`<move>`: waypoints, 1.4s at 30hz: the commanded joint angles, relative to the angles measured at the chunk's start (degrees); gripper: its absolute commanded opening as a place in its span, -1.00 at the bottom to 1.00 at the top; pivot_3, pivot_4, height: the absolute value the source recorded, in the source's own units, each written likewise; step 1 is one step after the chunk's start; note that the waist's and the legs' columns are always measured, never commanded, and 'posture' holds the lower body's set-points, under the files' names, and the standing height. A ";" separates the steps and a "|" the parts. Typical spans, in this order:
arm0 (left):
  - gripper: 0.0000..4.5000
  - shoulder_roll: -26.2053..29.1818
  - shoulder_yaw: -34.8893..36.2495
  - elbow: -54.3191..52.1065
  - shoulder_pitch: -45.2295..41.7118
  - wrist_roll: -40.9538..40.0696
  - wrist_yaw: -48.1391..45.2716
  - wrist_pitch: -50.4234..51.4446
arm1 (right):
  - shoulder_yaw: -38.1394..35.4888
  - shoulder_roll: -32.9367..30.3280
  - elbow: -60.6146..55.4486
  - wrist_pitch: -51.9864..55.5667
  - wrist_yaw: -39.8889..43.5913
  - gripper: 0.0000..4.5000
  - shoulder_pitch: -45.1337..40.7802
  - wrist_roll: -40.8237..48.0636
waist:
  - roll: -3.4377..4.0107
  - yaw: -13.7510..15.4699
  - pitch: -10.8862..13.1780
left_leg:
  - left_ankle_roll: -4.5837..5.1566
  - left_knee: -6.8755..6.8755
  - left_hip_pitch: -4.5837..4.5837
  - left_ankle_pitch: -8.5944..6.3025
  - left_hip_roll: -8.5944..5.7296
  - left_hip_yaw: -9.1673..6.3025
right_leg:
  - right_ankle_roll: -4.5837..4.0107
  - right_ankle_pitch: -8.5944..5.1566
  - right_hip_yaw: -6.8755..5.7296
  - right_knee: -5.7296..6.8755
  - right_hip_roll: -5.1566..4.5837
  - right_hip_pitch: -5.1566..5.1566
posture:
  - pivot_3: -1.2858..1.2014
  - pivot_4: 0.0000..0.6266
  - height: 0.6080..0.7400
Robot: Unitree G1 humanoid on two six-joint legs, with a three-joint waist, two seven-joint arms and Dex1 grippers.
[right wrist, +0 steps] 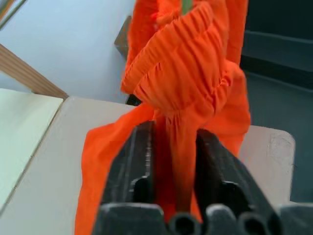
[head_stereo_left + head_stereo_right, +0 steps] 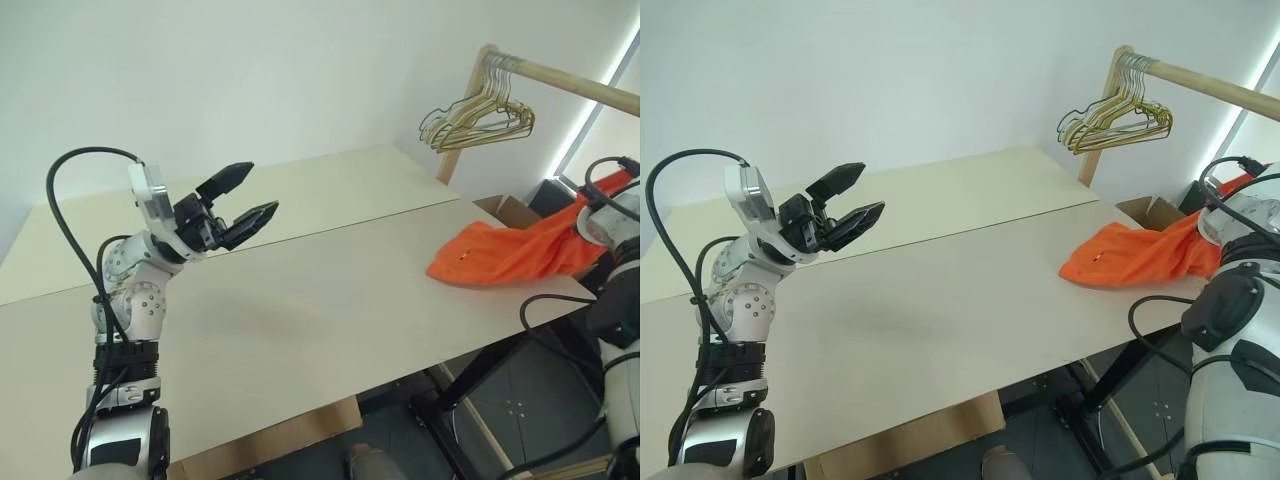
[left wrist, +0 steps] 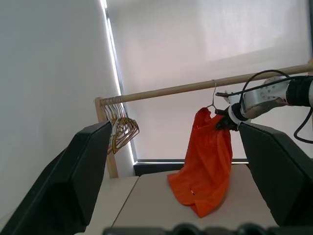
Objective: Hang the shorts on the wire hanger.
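Right claw [image 1: 173, 147] has its two black fingers parted a little, with a bunched strand of the shorts [image 1: 186, 93] running between them — whether they still pinch the cloth I cannot tell. Bright orange and soft, the shorts show a gathered, ribbed waistband knotted up just past the fingertips; they hang from a thin wire hanger [image 3: 212, 95] on the wooden rail [image 3: 195, 86], the lower end spilling onto the table [image 2: 300, 300]. Left claw [image 2: 243, 202] is raised over the table, spread wide, holding nothing.
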 commanded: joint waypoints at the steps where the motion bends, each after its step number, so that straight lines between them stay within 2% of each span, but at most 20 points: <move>1: 1.00 0.77 0.24 -1.85 -0.48 0.26 0.26 -1.20 | 3.35 -0.44 -1.97 -3.16 -1.95 0.06 -1.35 -2.76 | 0.01 0.20 0.00 | 0.00 0.00 -0.01 0.00 0.00 0.01 | 0.00 0.00 0.00 0.00 0.00 -0.01 | -0.04 -1.00 1.00; 6: 1.00 0.45 0.08 -1.70 -0.74 0.46 0.35 -1.24 | 8.13 -0.09 -3.15 -5.42 -4.92 0.89 -1.72 -6.78 | 0.01 0.90 0.01 | 0.00 0.00 -0.03 0.00 0.00 0.02 | -0.01 0.01 0.01 -0.03 0.00 -0.04 | -0.04 -1.00 1.00; 7: 1.00 0.40 0.05 -1.68 -0.78 0.48 0.38 -1.27 | 8.74 -0.05 -3.27 -5.63 -5.21 0.98 -1.72 -7.21 | 0.01 1.03 0.01 | 0.00 0.00 -0.03 0.00 0.00 0.02 | -0.01 0.01 0.01 -0.03 0.00 -0.04 | -0.04 -1.00 1.00; 18: 1.00 0.63 0.48 -1.58 -0.81 0.04 0.08 -1.24 | 20.46 1.54 -7.79 -13.64 -14.03 0.98 -1.81 -18.75 | 0.03 1.03 0.02 | 0.00 0.00 -0.03 0.00 0.00 0.02 | -0.01 0.01 0.02 -0.01 -0.01 -0.07 | -0.04 -1.00 1.00; 24: 1.00 2.74 1.25 -2.03 -0.65 -1.45 0.72 2.44 | 25.78 3.87 -12.30 -21.65 -10.60 0.98 -0.82 -23.02 | 0.07 1.02 0.03 | 0.00 0.00 0.05 0.00 0.00 0.01 | -0.01 0.02 0.05 0.08 0.01 -0.07 | -0.03 -1.00 1.00; 28: 1.00 2.88 3.11 -3.36 0.19 -4.29 -0.29 2.81 | 28.90 5.50 -15.64 -24.44 -4.40 0.98 1.78 -24.72 | 0.06 1.19 0.03 | 0.00 0.00 0.29 0.00 0.01 -0.01 | 0.00 0.03 0.03 0.03 -0.01 -0.07 | -0.02 -1.00 1.00; 33: 1.00 4.69 3.11 -4.27 2.59 -3.16 -0.40 2.55 | 31.52 8.95 -23.51 -23.01 4.92 0.98 6.72 -24.63 | 0.06 1.19 0.03 | 0.00 0.00 0.28 0.00 0.02 -0.03 | 0.02 0.05 0.04 -0.01 -0.01 -0.06 | -0.01 -1.00 1.00; 36: 1.00 7.45 3.96 -4.44 4.72 -2.56 -0.10 3.15 | 34.57 10.92 -32.41 -21.38 15.15 0.98 12.20 -24.14 | 0.06 1.28 0.03 | 0.00 0.00 0.28 0.00 0.04 -0.08 | 0.01 0.06 0.00 0.04 -0.01 -0.08 | 0.00 -1.00 1.00; 39: 1.00 10.87 5.05 -4.74 7.74 -2.07 -0.54 3.68 | 35.05 12.54 -42.42 -16.77 28.18 0.98 17.89 -18.94 | 0.06 1.46 0.03 | 0.00 0.00 0.34 0.00 0.06 -0.12 | 0.01 0.06 -0.02 0.09 0.01 -0.08 | 0.00 -1.00 1.00; 42: 1.00 13.95 5.96 -4.84 11.23 -1.31 -0.83 4.52 | 37.95 12.37 -50.60 -13.83 37.98 0.98 22.83 -18.37 | 0.06 2.16 0.03 | 0.00 0.00 0.36 0.00 0.09 -0.13 | 0.01 0.06 -0.04 0.10 0.01 -0.07 | 0.02 -1.00 1.00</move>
